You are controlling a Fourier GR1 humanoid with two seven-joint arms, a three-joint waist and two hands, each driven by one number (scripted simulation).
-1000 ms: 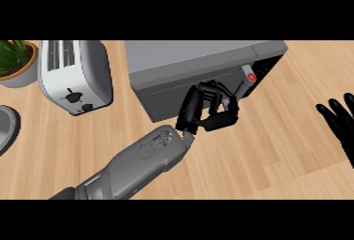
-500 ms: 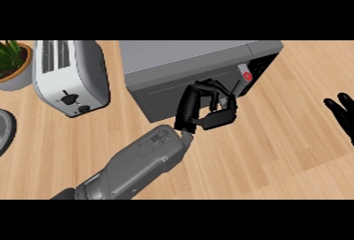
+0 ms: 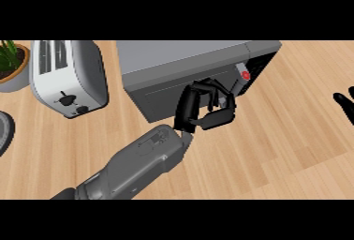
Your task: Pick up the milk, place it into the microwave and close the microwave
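While I look steeply down, the wooden counter (image 3: 290, 140) fills most of what I see, its planks running on a slant. On it, at the top middle, stands the grey microwave (image 3: 180, 58), turned a little so its dark front faces me; the door looks flush with the control strip at its right end. I cannot see the milk anywhere on the counter, and with the front shut I cannot tell whether it is inside. My left forearm (image 3: 138, 164) comes up from the lower left edge and points at that front. Left of the microwave and just beside it lies a white toaster (image 3: 69, 75), slots up, with a black knob on its near end. My left hand (image 3: 188, 108) is at the microwave's door, fingers curled over against the dark panel and thumb tucked below them; it is clenched, with nothing visible in it. A potted plant (image 3: 10, 58) sits in the top left corner, touching the toaster's side. Below it, the rim of a dark round dish (image 3: 3, 133) shows at the left edge. My right hand (image 3: 343, 104) rests at the right edge, well apart, fingers straight and released. Smallest is the red mark (image 3: 244, 75) on the grey door handle, just above my left fingertips.
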